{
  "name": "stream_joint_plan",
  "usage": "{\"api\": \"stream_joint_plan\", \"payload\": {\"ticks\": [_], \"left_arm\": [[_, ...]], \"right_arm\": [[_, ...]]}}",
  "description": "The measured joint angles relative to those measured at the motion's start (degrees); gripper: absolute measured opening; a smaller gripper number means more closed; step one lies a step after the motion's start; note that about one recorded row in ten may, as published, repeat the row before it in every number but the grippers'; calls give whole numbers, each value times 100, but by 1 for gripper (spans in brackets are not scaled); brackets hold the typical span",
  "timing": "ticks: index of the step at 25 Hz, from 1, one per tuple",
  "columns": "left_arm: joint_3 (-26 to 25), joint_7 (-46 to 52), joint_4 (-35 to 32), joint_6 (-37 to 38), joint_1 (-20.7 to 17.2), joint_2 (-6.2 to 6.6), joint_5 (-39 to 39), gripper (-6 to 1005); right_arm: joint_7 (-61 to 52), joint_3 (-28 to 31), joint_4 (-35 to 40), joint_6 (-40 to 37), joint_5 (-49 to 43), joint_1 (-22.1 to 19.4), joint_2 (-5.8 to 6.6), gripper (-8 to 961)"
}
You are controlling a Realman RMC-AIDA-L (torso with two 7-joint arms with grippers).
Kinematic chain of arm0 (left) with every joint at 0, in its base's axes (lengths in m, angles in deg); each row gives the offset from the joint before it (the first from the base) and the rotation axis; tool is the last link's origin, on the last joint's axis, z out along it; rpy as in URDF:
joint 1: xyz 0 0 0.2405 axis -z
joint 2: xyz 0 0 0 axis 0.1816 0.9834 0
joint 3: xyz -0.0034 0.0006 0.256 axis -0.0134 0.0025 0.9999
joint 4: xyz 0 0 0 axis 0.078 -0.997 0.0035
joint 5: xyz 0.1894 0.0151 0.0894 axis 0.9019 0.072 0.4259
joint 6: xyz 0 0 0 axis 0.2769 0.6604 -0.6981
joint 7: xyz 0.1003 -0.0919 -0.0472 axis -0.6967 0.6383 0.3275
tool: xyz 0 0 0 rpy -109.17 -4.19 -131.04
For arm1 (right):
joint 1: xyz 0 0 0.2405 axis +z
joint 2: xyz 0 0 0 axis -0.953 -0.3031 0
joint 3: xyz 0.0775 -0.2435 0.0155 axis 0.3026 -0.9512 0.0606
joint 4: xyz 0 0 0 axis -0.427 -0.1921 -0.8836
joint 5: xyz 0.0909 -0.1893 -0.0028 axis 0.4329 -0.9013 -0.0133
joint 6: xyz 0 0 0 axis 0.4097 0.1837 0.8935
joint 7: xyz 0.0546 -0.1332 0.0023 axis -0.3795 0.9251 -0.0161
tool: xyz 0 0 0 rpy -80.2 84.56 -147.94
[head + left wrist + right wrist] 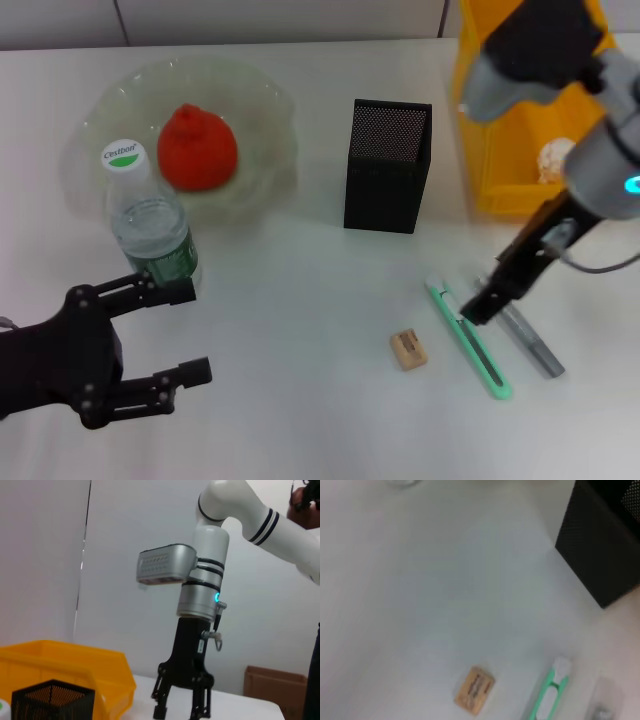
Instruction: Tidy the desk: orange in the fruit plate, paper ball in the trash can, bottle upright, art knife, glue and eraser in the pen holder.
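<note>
The orange [198, 148] lies in the fruit plate [265, 110] at the back left. In front of the plate the bottle [150, 225] stands upright, and my left gripper [190, 332] is open just in front of it, holding nothing. The pen holder [387, 165] stands mid-desk. Inside the trash can [500, 150] I see the paper ball [555, 158]. The eraser [408, 349], art knife [470, 342] and glue [530, 340] lie on the desk [300, 320]. My right gripper [480, 302] hangs open just above the far ends of the art knife and glue, its fingers [160, 707] apart.
In the right wrist view the eraser [475, 690], art knife [547, 697] and pen holder [605, 545] show below the gripper. The trash can [65, 665] stands close behind the right arm. A brown cardboard box [275, 690] sits beyond the desk.
</note>
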Motion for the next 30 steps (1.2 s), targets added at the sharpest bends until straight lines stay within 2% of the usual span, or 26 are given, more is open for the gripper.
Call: {"api": "stream_joint_plan", "payload": {"ticks": [1,6,18,20,30], "left_arm": [[1,-1,0,-41,9,-30,68,783],[5,-17,0,-50,7,-61,111,783],[5,-19,-2,-50,33,-98,318,783],[5,24,-124,0,54,-62,386,783],[-21,225,-442,44,73,-51,548,783]], "right_arm": [[-133,-226,-260,300,24,54,-8,843],[-359,-522,-528,692,37,111,-15,842],[-608,-590,-514,654,34,299,-17,842],[-665,-629,-539,645,11,374,-17,842],[-924,-1110,-944,732,-31,808,-20,842]]}}
